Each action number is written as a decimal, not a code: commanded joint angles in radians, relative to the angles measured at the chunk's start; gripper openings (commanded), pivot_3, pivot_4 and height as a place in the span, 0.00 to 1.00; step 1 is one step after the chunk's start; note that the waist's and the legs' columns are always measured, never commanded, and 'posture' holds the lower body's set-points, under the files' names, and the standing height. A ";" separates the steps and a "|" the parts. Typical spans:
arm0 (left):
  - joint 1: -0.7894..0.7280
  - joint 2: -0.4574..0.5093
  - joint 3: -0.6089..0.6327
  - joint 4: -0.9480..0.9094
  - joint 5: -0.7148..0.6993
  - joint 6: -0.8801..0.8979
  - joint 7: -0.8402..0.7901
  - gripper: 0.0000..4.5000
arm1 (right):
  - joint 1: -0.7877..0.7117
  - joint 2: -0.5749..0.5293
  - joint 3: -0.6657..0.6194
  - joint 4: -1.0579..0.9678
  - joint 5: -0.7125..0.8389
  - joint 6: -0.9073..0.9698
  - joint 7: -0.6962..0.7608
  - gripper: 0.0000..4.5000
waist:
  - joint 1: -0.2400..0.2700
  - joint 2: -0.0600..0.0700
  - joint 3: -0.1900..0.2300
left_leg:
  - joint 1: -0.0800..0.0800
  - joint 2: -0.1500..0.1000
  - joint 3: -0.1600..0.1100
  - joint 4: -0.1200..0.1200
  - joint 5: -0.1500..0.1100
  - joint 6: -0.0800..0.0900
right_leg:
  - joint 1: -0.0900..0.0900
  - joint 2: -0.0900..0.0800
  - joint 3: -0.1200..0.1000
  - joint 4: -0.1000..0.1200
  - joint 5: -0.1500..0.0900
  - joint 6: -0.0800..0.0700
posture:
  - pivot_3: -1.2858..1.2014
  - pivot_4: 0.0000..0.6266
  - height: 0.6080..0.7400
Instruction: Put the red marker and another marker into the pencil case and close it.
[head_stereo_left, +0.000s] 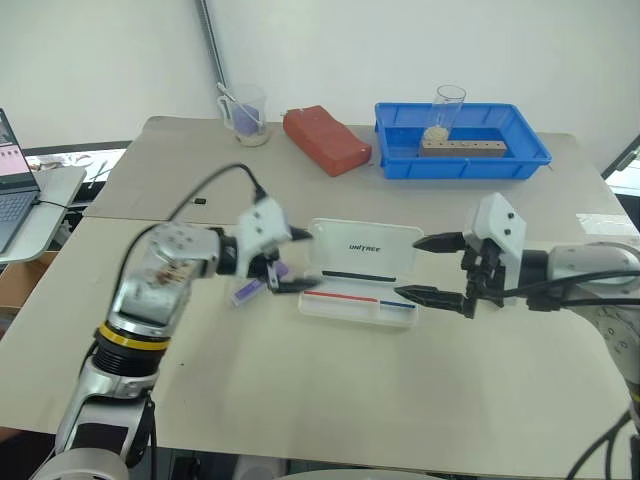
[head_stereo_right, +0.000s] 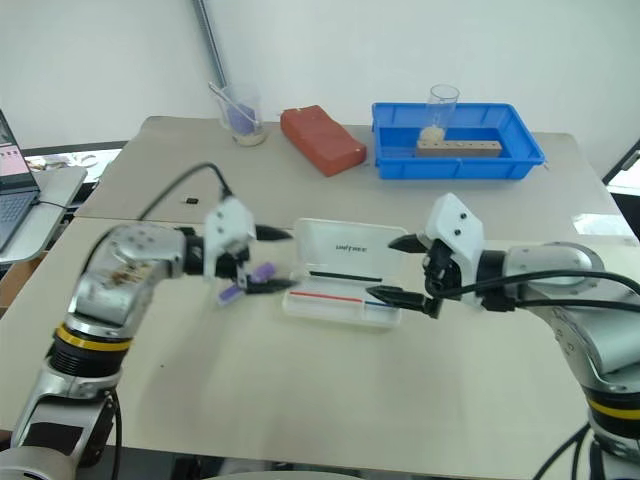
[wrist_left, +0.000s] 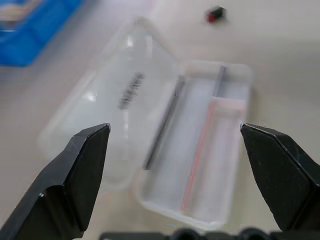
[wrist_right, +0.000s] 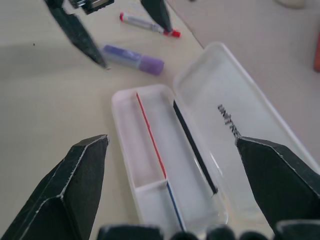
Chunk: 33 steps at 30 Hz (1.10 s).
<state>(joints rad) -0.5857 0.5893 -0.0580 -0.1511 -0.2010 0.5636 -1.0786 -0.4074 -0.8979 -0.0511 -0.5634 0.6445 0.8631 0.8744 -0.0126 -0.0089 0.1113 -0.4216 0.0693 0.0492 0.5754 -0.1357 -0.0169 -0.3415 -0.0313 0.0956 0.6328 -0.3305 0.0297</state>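
Observation:
The pencil case (head_stereo_left: 385, 262) lies open mid-table, its lid flat toward the far side, a thin red-and-blue stick and a black stick in its tray (wrist_right: 150, 150). My left gripper (head_stereo_left: 312, 261) hovers open at the case's left end, nothing between its fingers. The purple marker (head_stereo_left: 248, 291) lies on the table just below it, left of the case. The red marker (wrist_right: 147, 24) lies on the table beyond the purple marker (wrist_right: 132, 57) in the right wrist view. My right gripper (head_stereo_left: 407, 267) stands open and empty at the case's right end.
A blue tray (head_stereo_left: 450, 168) with a wooden block and a clear glass stands at the back right. A red brick-shaped block (head_stereo_left: 325, 140) and a clear cup (head_stereo_left: 245, 115) sit at the back. A laptop (head_stereo_left: 15, 190) rests on a side stand at the left.

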 joint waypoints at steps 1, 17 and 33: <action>-0.007 0.046 0.101 0.096 0.022 -0.032 0.113 0.99 | -0.060 0.043 0.022 -0.059 0.033 0.030 -0.049 1.00 | 0.000 0.001 0.000 | 0.000 0.000 0.000 0.000 0.000 0.000 | 0.000 0.000 0.000 0.000 0.000 0.000 | 0.52 0.24 1.00; -0.092 0.104 0.108 0.885 0.079 -0.407 0.070 0.99 | -0.274 0.262 0.100 -0.075 0.082 0.119 -0.209 1.00 | 0.023 -0.006 -0.001 | -0.003 0.001 0.002 0.000 0.000 0.000 | -0.010 0.000 0.000 0.012 -0.002 -0.004 | 0.52 0.24 1.00; -0.236 0.055 0.062 1.266 0.167 -0.575 0.056 0.60 | -0.262 0.218 0.076 -0.081 0.094 0.138 -0.243 1.00 | 0.017 -0.007 -0.001 | -0.002 0.003 0.002 -0.001 0.000 0.000 | -0.011 0.002 0.000 0.014 -0.002 -0.005 | 0.52 0.24 1.00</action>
<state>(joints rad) -0.8112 0.6415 0.0057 1.1029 -0.0456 0.0042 -1.0182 -0.6573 -0.6669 0.0603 -0.6200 0.7299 1.0046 0.6351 0.0044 -0.0155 0.1101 -0.4240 0.0718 0.0513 0.5749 -0.1357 -0.0169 -0.3520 -0.0292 0.0956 0.6466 -0.3325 0.0251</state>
